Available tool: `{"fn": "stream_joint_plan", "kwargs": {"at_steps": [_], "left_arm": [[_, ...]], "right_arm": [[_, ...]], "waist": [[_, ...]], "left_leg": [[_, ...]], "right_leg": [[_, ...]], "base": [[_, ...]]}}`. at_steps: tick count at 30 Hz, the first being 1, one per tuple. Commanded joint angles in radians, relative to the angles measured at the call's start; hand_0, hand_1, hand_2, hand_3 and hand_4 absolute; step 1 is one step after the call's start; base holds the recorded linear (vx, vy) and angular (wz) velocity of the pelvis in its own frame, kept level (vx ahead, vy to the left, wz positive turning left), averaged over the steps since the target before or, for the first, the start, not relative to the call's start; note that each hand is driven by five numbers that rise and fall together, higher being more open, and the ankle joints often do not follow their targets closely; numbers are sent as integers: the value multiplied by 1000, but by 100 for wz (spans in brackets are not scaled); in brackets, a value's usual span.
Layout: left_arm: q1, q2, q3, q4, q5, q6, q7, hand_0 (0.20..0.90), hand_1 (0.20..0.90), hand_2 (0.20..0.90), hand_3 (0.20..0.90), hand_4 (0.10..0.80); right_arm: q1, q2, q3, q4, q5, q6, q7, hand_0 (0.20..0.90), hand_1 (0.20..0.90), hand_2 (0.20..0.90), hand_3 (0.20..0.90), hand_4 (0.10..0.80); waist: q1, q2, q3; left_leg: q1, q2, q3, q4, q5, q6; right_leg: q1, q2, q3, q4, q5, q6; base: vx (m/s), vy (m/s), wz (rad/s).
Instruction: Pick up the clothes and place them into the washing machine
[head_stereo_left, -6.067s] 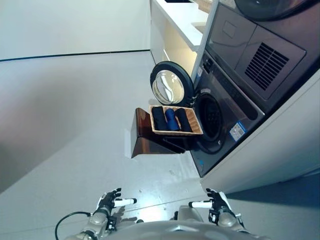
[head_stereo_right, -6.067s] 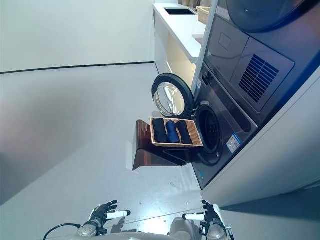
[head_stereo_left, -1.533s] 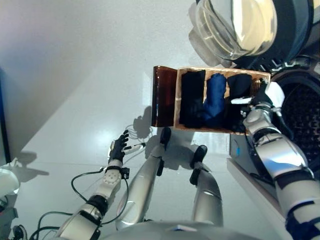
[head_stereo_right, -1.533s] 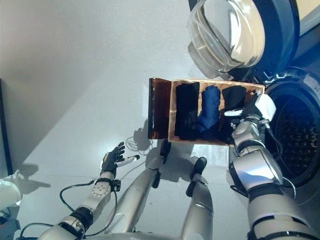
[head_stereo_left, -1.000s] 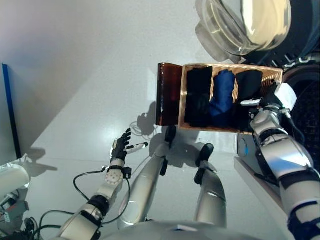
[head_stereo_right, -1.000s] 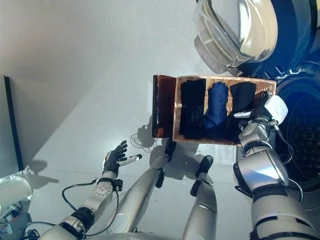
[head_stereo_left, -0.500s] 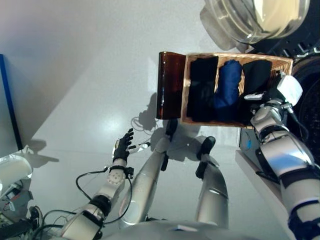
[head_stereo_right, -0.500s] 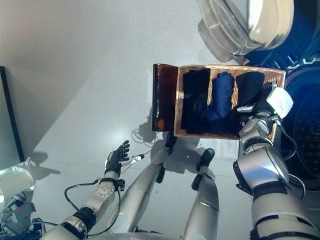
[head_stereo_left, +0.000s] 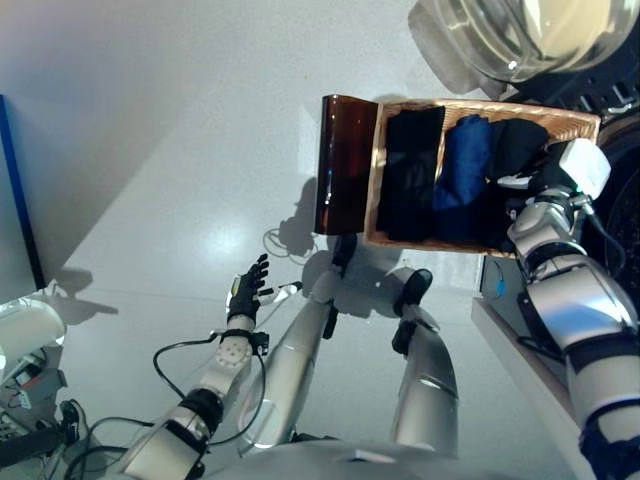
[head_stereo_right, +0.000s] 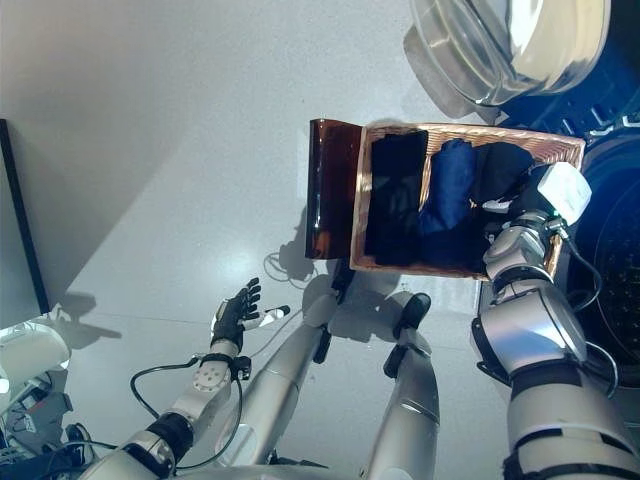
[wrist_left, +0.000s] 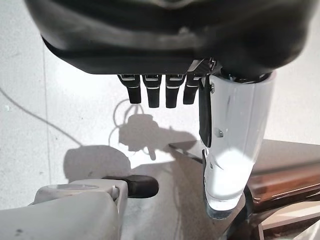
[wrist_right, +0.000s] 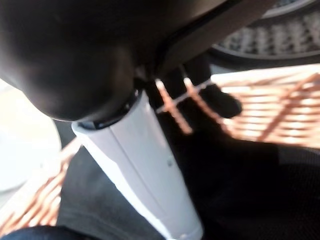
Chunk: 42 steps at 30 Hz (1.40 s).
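A wicker basket (head_stereo_left: 372, 190) rests on a brown stool (head_stereo_left: 342, 165) in front of the washing machine. Three rolled clothes lie side by side in it: a black one (head_stereo_left: 410, 170), a blue one (head_stereo_left: 462, 165) and another black one (head_stereo_left: 515, 145). My right hand (head_stereo_left: 543, 183) reaches into the basket's right end, over the right black roll. Its white thumb (wrist_right: 145, 165) is straight above the dark cloth (wrist_right: 240, 190), and its fingers stretch towards the wicker. My left hand (head_stereo_left: 244, 298) hangs open over the floor at the lower left, fingers (wrist_left: 159, 92) straight and holding nothing.
The machine's round glass door (head_stereo_left: 520, 35) stands open above the basket, and the dark drum opening (head_stereo_right: 612, 250) is at the right edge. A dark blue-edged panel (head_stereo_left: 15, 190) and a white object (head_stereo_left: 25, 335) stand at the far left. Grey floor lies between.
The camera has shifted, so the basket sits a little further right in view. My right hand has moved a long way, from beside my body to over the right black roll. The left hand has hardly moved.
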Motion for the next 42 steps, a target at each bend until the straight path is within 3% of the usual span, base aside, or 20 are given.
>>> {"fn": "stream_joint_plan", "kwargs": {"at_steps": [1, 6, 8, 9, 10, 14, 24, 28, 29, 32, 35, 42], "left_arm": [[12, 14, 43, 11, -12, -39, 34, 900, 900, 900, 900, 800], [20, 19, 53, 12, -12, -37, 25, 900, 900, 900, 900, 800], [20, 17, 56, 27, -12, -33, 22, 900, 900, 900, 900, 800], [22, 17, 56, 27, -12, -32, 22, 900, 900, 900, 900, 800], [20, 17, 63, 45, -13, -30, 20, 900, 900, 900, 900, 800], [25, 14, 74, 62, -9, -27, 17, 900, 900, 900, 900, 800], [52, 14, 113, 125, -9, -31, 16, 900, 900, 900, 900, 800], [58, 15, 136, 120, -18, -44, 13, 900, 900, 900, 900, 800], [59, 16, 135, 120, -18, -44, 13, 900, 900, 900, 900, 800], [115, 18, 133, 60, -41, -71, 2, 900, 900, 900, 900, 800], [136, -4, 101, 68, -50, -71, -14, 900, 900, 900, 900, 800], [140, -31, 74, 97, -77, -76, -48, 900, 900, 900, 900, 800]], "right_arm": [[-36, -52, 48, -8, 7, -5, -23, 200, 200, 200, 200, 300], [-22, -41, 39, -19, 17, -8, -21, 200, 200, 200, 200, 300], [-7, -31, 26, -25, 30, -11, -19, 200, 200, 200, 200, 300], [-6, -31, 27, -24, 30, -11, -18, 200, 200, 200, 200, 300], [6, -29, 14, -29, 40, -14, -19, 200, 200, 200, 200, 300], [40, -29, -10, -43, 52, -17, -18, 200, 200, 200, 200, 300], [231, 38, -218, -161, 249, -122, -32, 200, 200, 200, 200, 300], [323, 116, -369, -281, 535, -254, 22, 200, 200, 200, 200, 300], [325, 117, -370, -283, 535, -253, 22, 200, 200, 200, 200, 300], [395, 261, -576, -399, 1000, -438, 114, 200, 200, 200, 200, 300], [402, 339, -673, -428, 1228, -520, 199, 200, 200, 200, 200, 300], [357, 349, -781, -482, 1386, -619, 259, 200, 200, 200, 200, 300]], "waist": [[-6, 16, 2], [-15, 15, 7], [-19, 17, 9], [-20, 12, 4], [-23, 13, 7], [-28, 8, -2], [-75, -24, -38], [-99, -32, -45], [-98, -33, -45], [-110, -21, -47], [-112, -1, -58], [-115, 55, -72]], "left_leg": [[-36, -31, 28, 144, -122, -82], [-22, -25, 32, 143, -117, -84], [-18, -23, 37, 128, -77, -81], [-6, -24, 32, 134, -113, -85], [-4, -20, 39, 122, -74, -82], [29, -18, 42, 108, -70, -82], [172, -1, 61, 29, -58, -77], [199, 6, 72, 11, -57, -74], [199, 6, 72, 10, -57, -74], [200, 8, 86, 9, -64, -68], [198, 2, 93, 15, -75, -63], [204, -8, 103, 9, -84, -62]], "right_leg": [[102, 8, 42, -119, 88, -32], [111, 11, 47, -122, 94, -31], [112, 12, 39, -136, 129, -36], [121, 13, 48, -129, 98, -31], [123, 14, 40, -141, 132, -36], [149, 16, 44, -150, 139, -35], [281, 18, 66, -247, 187, -15], [297, 16, 72, -269, 201, -10], [297, 16, 72, -270, 201, -10], [291, 13, 89, -274, 201, -9], [283, 11, 102, -269, 193, -8], [278, -1, 126, -268, 188, -7]], "base": [[0, 0, 0], [-23, 5, 0], [-56, 6, 0], [0, 0, 0], [0, 0, 0], [-25, 3, 0], [25, -6, -12], [8, 1, -16], [-12, 18, -12], [-10, 56, -14], [7, 72, -29], [16, 61, -4]]}}
